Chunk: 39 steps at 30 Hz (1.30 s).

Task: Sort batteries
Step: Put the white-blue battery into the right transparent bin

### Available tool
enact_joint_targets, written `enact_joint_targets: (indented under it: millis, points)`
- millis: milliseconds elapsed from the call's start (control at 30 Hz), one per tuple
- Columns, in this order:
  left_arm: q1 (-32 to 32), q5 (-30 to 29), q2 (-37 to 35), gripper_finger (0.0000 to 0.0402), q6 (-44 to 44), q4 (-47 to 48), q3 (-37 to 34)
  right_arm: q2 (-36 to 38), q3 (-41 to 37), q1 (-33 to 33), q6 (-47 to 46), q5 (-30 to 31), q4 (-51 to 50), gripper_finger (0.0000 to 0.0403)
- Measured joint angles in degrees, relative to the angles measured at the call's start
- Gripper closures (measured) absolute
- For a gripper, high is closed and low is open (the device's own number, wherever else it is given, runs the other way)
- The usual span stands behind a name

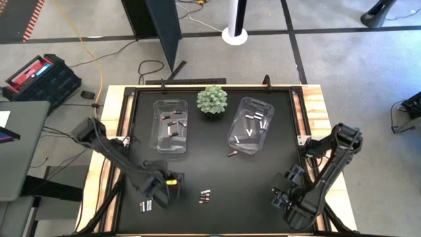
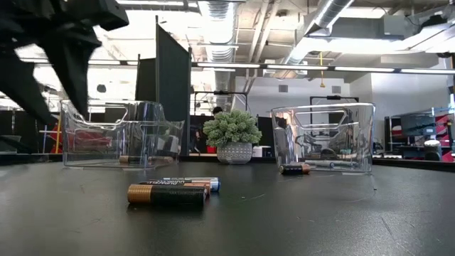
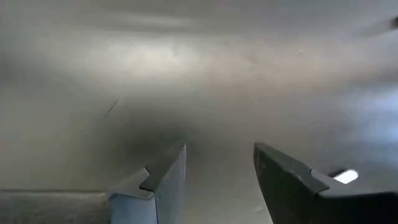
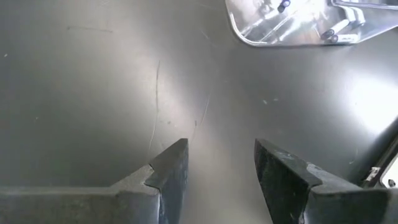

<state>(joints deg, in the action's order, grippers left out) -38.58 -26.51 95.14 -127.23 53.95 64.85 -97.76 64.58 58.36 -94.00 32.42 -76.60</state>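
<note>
Left gripper: fingers spread, holding nothing, poised over bare mat. Right gripper: fingers spread, empty, over bare mat. Loose batteries lying flat between the two grippers, nearer the left, long axes roughly crosswise.

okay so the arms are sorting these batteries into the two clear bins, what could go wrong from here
1. The loose batteries near the table's front lie side by side and touching, so the open left gripper might catch two or roll one away.
2. One battery lies just outside the right bin, by its wall, which may block a finger.
3. The plant stands between the bins; an arm crossing over could hit it.
</note>
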Motion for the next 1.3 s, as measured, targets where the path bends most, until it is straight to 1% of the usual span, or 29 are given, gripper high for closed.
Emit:
enact_joint_targets:
  millis: [67,167,233,400,533,667,833,1167,1300]
  points:
    - [-1.16,2.42,2.54,0.0218,-1.62,4.80,3.71,0.00,0.00,0.63,0.00,0.00,0.02,0.0202]
    - [-2.11,7.68,5.90,0.0218,-1.88,11.37,8.83,0.00,-0.06,1.21,0.00,0.00,0.08,0.0202]
    - [-2.75,9.80,7.63,0.0218,-2.12,14.63,11.40,0.00,-0.40,1.35,0.00,0.00,0.12,0.0202]
    - [-5.06,13.74,9.88,0.0218,-2.93,17.17,14.05,0.02,-1.09,1.32,0.00,0.00,1.49,0.0202]
    - [-7.50,15.72,9.95,0.0218,-3.88,17.07,14.06,0.02,-1.25,1.45,0.00,0.00,2.42,0.0202]
    - [-9.20,15.79,9.95,0.0218,-3.99,17.89,14.00,0.02,-1.25,2.04,-0.02,0.00,2.51,0.0202]
    - [-10.38,15.79,10.00,0.0218,-3.99,18.23,10.89,0.02,-1.25,2.40,-0.02,0.00,2.85,0.0202]
    - [-10.44,17.41,9.95,0.0218,-4.62,9.62,4.94,0.02,-1.25,2.31,-0.07,0.00,4.03,0.0202]
    - [-10.44,18.41,9.95,0.0218,-4.64,9.91,4.49,0.02,-1.25,2.31,-0.07,0.00,4.22,0.0202]
